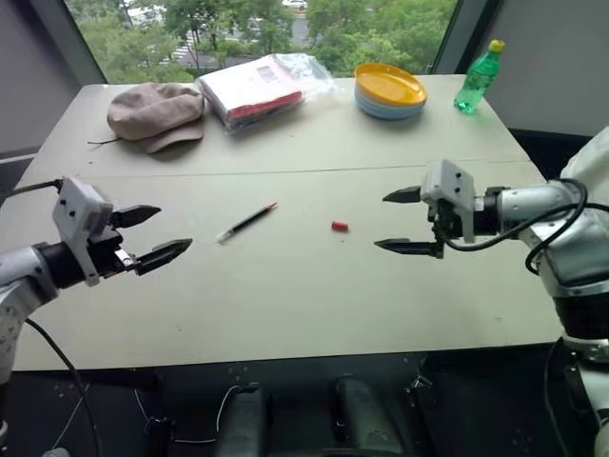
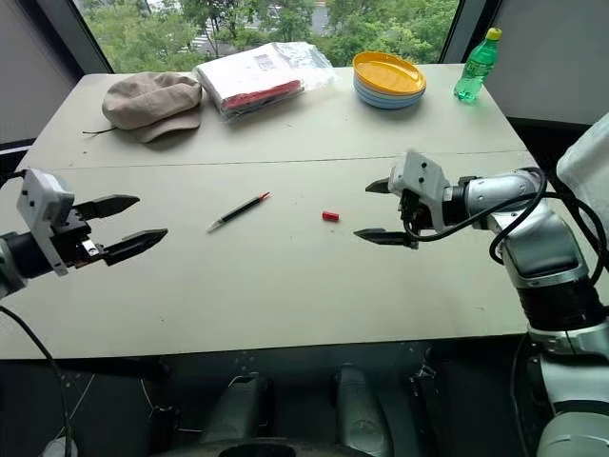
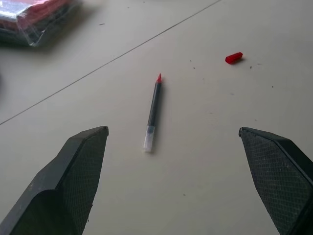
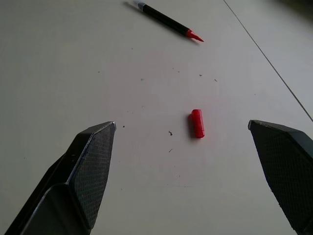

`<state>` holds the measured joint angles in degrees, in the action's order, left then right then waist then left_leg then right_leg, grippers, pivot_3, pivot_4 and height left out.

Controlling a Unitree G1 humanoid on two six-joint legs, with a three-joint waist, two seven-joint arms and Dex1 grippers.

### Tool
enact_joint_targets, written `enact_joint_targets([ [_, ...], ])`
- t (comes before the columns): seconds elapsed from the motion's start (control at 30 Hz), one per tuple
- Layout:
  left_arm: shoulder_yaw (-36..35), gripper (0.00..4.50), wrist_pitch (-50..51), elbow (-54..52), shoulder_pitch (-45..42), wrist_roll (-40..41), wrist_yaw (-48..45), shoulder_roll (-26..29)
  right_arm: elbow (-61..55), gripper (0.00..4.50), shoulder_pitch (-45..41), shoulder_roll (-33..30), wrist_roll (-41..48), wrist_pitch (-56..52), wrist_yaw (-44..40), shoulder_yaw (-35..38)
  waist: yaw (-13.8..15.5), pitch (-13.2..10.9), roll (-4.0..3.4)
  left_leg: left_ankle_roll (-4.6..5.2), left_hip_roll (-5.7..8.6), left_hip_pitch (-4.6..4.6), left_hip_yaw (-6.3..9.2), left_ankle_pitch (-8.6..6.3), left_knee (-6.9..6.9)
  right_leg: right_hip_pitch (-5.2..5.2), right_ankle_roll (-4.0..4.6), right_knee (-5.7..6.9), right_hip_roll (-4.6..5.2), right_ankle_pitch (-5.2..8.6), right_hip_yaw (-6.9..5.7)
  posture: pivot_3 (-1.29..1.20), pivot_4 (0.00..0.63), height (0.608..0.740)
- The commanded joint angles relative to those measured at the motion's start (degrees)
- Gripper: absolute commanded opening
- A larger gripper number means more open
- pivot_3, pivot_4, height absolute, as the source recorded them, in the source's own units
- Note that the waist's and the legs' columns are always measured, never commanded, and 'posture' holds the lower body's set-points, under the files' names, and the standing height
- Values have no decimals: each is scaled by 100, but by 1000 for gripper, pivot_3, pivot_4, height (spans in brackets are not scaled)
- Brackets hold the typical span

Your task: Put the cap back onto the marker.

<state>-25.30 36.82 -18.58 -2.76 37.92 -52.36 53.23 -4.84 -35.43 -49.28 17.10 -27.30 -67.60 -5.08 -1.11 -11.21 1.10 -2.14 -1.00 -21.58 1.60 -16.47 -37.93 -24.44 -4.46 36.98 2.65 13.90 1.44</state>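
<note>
Marker [image 1: 245, 222] and cap [image 1: 339, 226] lie apart on desk [image 1: 285, 295]; both jaws wide, empty: grip marker mid-barrel, cap squarely across.

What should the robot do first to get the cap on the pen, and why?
Probably lower the right claw onto the cap. Both claws are open and empty, the cap lies loose on the table apart from the marker, and it sits nearest the right claw.
</note>
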Motion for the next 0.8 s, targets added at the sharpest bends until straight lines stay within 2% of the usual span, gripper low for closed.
enact_joint_targets([
  [0.03,-54,4486,-84,-97,-12,-6,-82,79,13,4500,-151,-23,68,45,-13,171,4,0,0,0,0,0,0,0,0,0,0,0,0,0,0,0,150,740],
  [0.2,-45,4486,14,-90,-200,91,24,19,129,4500,-145,30,43,146,-6,158,26,0,1,0,1,-2,0,0,-2,0,0,-1,2,0,0,0,150,740],
  [0.8,-113,4486,124,-345,-52,107,300,-167,27,4500,-67,169,80,145,30,84,9,0,1,0,1,-2,0,0,-1,-1,-2,1,2,-2,0,0,150,740],
])
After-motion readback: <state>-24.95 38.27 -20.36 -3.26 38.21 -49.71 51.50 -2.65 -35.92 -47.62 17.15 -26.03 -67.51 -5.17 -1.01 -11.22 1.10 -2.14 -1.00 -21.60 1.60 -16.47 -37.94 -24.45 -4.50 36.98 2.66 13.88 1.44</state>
